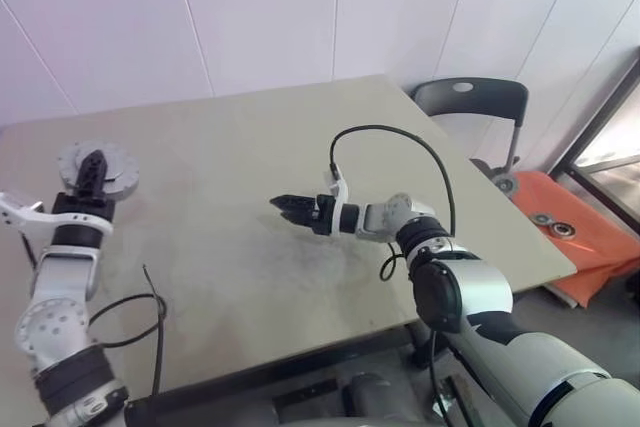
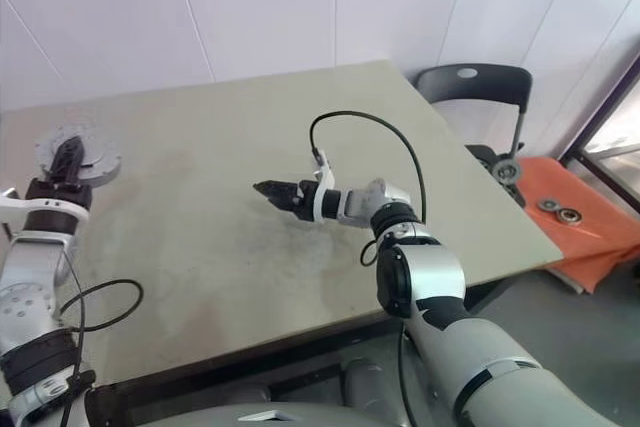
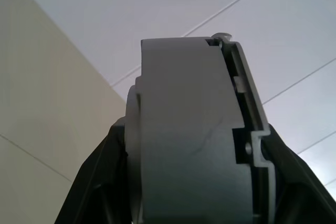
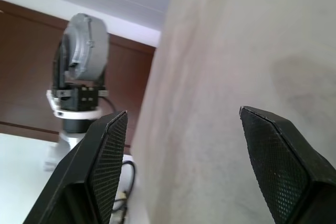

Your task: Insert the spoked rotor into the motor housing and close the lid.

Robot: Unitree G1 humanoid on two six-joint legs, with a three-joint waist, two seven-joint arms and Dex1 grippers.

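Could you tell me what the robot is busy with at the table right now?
The left end effector is clamped on a round grey motor assembly, holding it up at the table's left edge. In the left wrist view it looks like a housing with its lid on, seen edge-on. The right end effector is open and empty above the middle of the table.

Bare table (image 1: 220, 247) between the arms; chair (image 1: 470, 107) stands beyond its far corner.

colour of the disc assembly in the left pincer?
Grey metal, clearest in the left wrist view, clamped in the left pincer.
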